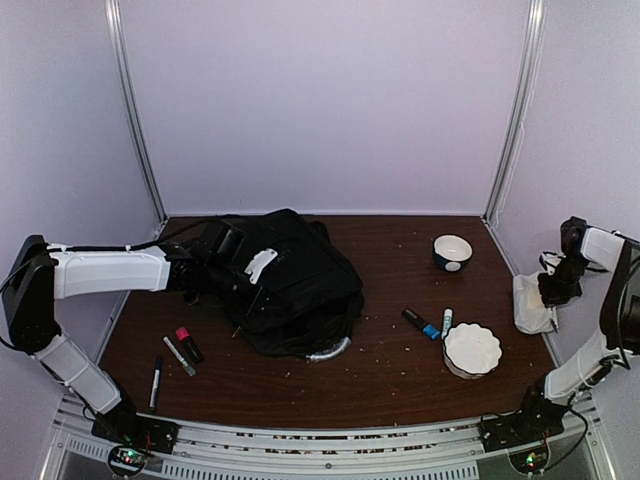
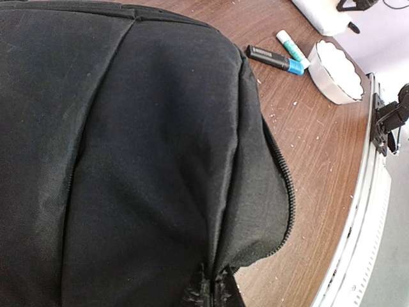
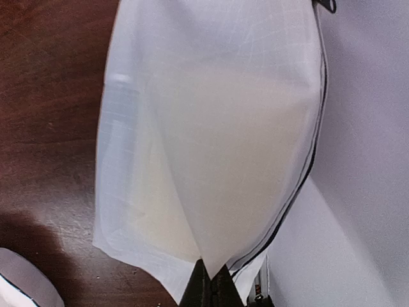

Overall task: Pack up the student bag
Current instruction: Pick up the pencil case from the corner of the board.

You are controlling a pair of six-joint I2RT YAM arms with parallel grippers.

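- The student bag (image 1: 290, 285), a large black soft fabric backpack, lies slumped on the left-centre of the brown wooden table (image 1: 400, 385). Its long axis runs on a slant from far-left to near-right.
- Its curved grey-silver top handle (image 1: 330, 351) is at the near-right end, so the bag's top points towards the near edge.
- The left gripper (image 2: 214, 291) is clamped tight on a fold of the bag's black fabric. In the left wrist view a zip (image 2: 287, 192) curves down the bag's side; what is inside the bag is hidden.
- The right gripper (image 3: 209, 284), at the table's right edge, is pinched closed on a corner of a white translucent pouch (image 3: 211, 128) edged in black, which holds something flat and cream.
- A small dark bowl (image 1: 452, 251) with a white inside sits far-right.
- A white scalloped bowl (image 1: 471, 348) sits near-right.
- Just left of the scalloped bowl lie a black marker with a blue cap (image 1: 422, 323) and a white-and-teal stick (image 1: 447, 320).
- A white patch (image 1: 260, 265) on the bag may be a label; it is too small to read.
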